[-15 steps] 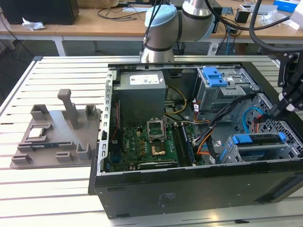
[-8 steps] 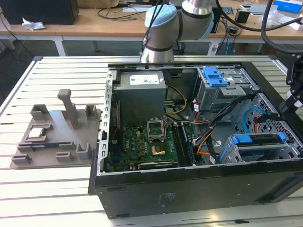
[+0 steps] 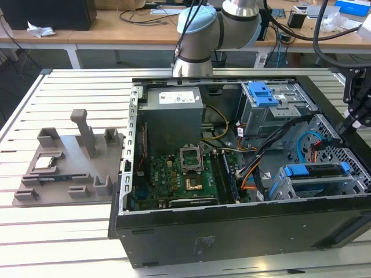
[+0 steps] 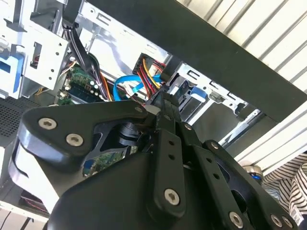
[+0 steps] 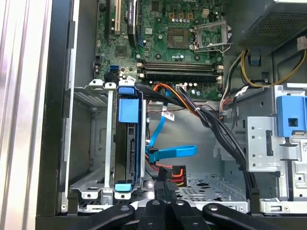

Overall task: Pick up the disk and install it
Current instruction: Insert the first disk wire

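One disk (image 5: 127, 146) is what I'm seeing, standing on edge with its blue bracket in the drive cage (image 5: 91, 143) of the open PC case (image 3: 232, 231). My tool (image 5: 163, 189) hangs right above that end of the case, fingers pressed together on nothing, just beside the disk, not touching it.
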### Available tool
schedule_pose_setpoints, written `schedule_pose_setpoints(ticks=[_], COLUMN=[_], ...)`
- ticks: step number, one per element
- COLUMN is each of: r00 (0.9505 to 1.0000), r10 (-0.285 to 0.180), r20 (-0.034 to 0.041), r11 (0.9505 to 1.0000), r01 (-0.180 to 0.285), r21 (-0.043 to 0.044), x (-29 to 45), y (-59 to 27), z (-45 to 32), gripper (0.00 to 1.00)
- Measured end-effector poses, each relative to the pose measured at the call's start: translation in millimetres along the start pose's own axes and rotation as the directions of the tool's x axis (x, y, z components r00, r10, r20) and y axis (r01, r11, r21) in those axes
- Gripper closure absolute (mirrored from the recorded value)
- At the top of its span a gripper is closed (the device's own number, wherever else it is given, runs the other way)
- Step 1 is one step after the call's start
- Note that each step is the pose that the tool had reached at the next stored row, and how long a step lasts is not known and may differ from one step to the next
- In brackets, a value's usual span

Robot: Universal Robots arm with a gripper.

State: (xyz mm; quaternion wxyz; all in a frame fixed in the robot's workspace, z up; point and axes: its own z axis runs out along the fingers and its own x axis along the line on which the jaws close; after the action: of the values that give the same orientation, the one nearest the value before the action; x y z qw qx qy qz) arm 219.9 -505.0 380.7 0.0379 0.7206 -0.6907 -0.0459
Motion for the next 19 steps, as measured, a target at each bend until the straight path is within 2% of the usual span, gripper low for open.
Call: schedule_pose_setpoints(ticks=[3, 4, 8, 9, 10, 11, 14, 19], r00=[1.0, 1.0, 1.0, 1.0, 1.0, 1.0, 1.0, 1.0], r10=[0.0, 0.0, 0.0, 0.0, 0.0, 0.0, 0.001, 0.001], r20=[0.0, 0.0001, 0.0, 0.0001, 0.0, 0.0001, -0.0074, -0.0099], r11=[1.0, 1.0, 1.0, 1.0, 1.0, 1.0, 1.0, 1.0], r01=[0.0, 0.0, 0.0, 0.0, 0.0, 0.0, -0.001, -0.001], r21=[0.0, 0.0, 0.0, 0.0, 0.0, 0.0, -0.0003, -0.0004], x=[0.0, 0.0, 0.1, 0.1, 0.1, 0.1, -0.1, -0.1], y=[-0.6, -0.8, -1.8, -2.2, -2.5, -2.6, 3.5, 4.5], z=[0.0, 0.0, -0.2, -0.2, -0.3, -0.2, 6.5, 17.6], gripper=[0.83, 0.76, 0.76, 0.69, 0.69, 0.63, 0.63, 0.63])
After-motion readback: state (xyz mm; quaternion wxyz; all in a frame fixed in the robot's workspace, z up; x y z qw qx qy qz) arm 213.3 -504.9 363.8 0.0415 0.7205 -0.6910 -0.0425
